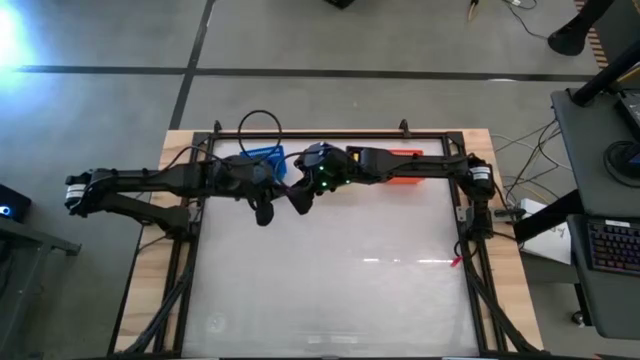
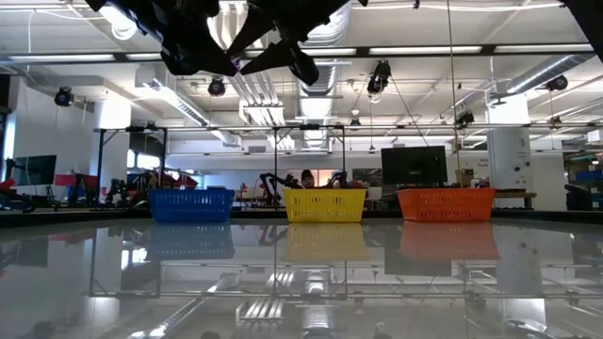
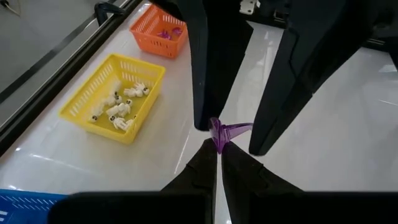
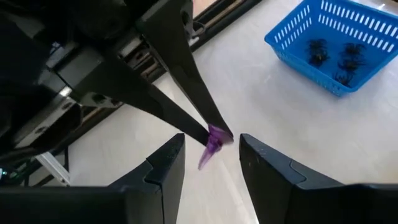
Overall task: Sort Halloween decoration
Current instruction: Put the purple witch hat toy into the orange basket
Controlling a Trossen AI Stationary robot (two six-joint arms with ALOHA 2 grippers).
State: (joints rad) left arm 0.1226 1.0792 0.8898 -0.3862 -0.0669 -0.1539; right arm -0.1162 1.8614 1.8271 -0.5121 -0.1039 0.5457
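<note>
A small purple trinket (image 3: 219, 132) of the Halloween decoration is high above the table, between both grippers. My left gripper (image 3: 219, 148) is shut on it. My right gripper (image 4: 211, 138) is open, one finger (image 4: 166, 167) on each side of the trinket; I see no touch. The blue basket (image 4: 329, 43) holds black spider pieces (image 4: 339, 57). The yellow basket (image 3: 115, 96) holds whitish pieces (image 3: 119, 107), and the orange basket (image 3: 158, 30) holds purple ones. All three stand on the table along its far edge. My left gripper pinches the purple trinket by one end (image 4: 216, 135) between its two fingertips. The fingers slant downward, coming from the table's left side. The trinket is lifted clear of everything; its free end (image 4: 205, 158) sticks out beyond the fingertips.
In the low view the blue (image 2: 191, 203), yellow (image 2: 325, 204) and orange (image 2: 445, 203) baskets stand in a row across the far side. The glossy white tabletop (image 1: 330, 290) stretches toward the near edge, inside a black frame (image 1: 190, 250).
</note>
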